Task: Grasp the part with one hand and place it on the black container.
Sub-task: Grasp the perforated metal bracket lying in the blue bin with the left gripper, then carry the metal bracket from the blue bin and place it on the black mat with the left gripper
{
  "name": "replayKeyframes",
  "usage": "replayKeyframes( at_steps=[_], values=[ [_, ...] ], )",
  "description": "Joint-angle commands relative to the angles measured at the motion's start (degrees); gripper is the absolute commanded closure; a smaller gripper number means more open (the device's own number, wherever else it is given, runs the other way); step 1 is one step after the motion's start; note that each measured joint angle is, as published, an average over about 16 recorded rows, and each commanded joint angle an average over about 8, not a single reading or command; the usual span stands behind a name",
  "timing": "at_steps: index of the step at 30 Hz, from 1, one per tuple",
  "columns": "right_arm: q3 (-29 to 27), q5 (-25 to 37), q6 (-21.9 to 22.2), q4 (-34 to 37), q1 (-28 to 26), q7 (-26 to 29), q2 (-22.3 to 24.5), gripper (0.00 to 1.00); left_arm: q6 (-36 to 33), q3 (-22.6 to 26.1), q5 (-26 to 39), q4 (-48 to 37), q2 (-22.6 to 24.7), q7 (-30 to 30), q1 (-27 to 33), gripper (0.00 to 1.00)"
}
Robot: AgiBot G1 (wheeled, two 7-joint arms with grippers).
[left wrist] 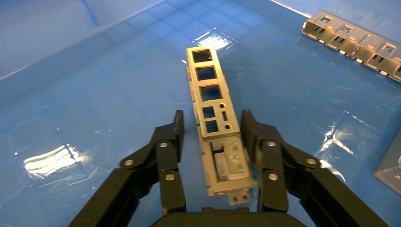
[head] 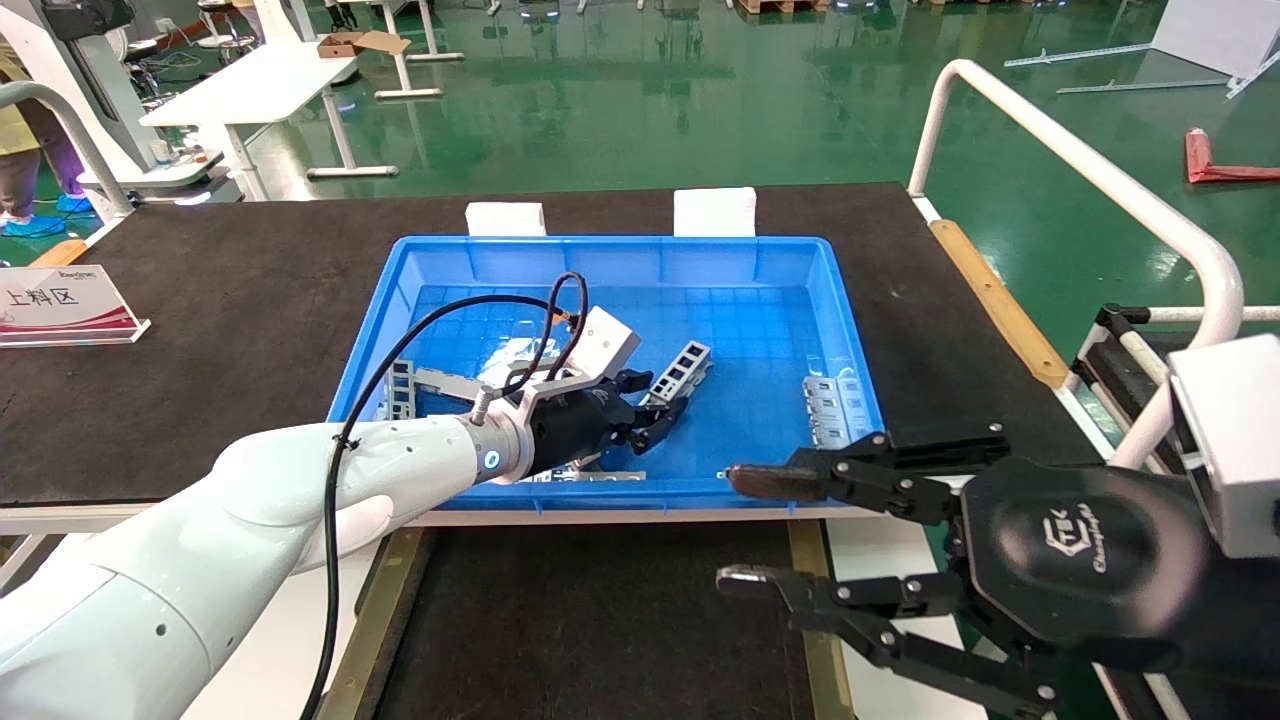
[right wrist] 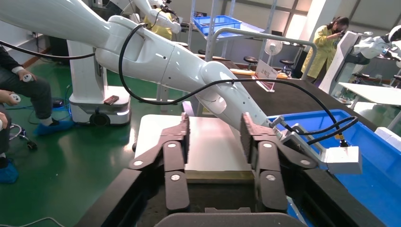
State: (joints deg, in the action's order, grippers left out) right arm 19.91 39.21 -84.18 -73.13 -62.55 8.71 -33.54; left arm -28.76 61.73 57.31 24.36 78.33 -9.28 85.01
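The part (head: 682,368), a silvery channel bar with a row of square windows, lies on the floor of the blue crate (head: 620,245). My left gripper (head: 655,400) is down in the crate, open, with one finger on each side of the part's near end (left wrist: 210,101); a gap shows beside one finger. The black container (head: 600,620), with brass side rails, lies in front of the crate, near me. My right gripper (head: 730,528) is open and empty, hovering over the container's right side (right wrist: 213,191).
Other grey metal pieces lie in the crate at the right (head: 835,405) and the left (head: 410,385); a row of them shows in the left wrist view (left wrist: 354,40). A white railing (head: 1100,180) runs along the right. A sign (head: 60,305) stands far left.
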Motion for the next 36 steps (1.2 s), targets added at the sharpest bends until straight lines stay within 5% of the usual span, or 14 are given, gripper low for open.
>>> replayKeyframes(
  at_steps=[1, 17, 26, 36],
  values=[
    [0.00, 0.00, 0.00, 0.00, 0.00, 0.00, 0.00, 1.00, 0.18, 0.58, -0.83, -0.15, -0.01, 0.27, 0.04, 1.00],
    [0.02, -0.01, 0.01, 0.00, 0.00, -0.01, 0.01, 1.00, -3.93, 1.32, -8.29, -0.96, -0.61, 5.28, 2.84, 1.00],
    [0.03, -0.02, 0.01, 0.00, -0.01, -0.01, 0.01, 1.00, -19.44, -2.19, -13.93, -0.81, -4.08, 12.97, 5.48, 1.00],
    [0.04, -0.03, 0.02, 0.00, -0.01, -0.02, 0.02, 1.00, -36.26, -3.39, -17.20, 6.47, -13.80, 14.94, 3.05, 1.00]
  ],
)
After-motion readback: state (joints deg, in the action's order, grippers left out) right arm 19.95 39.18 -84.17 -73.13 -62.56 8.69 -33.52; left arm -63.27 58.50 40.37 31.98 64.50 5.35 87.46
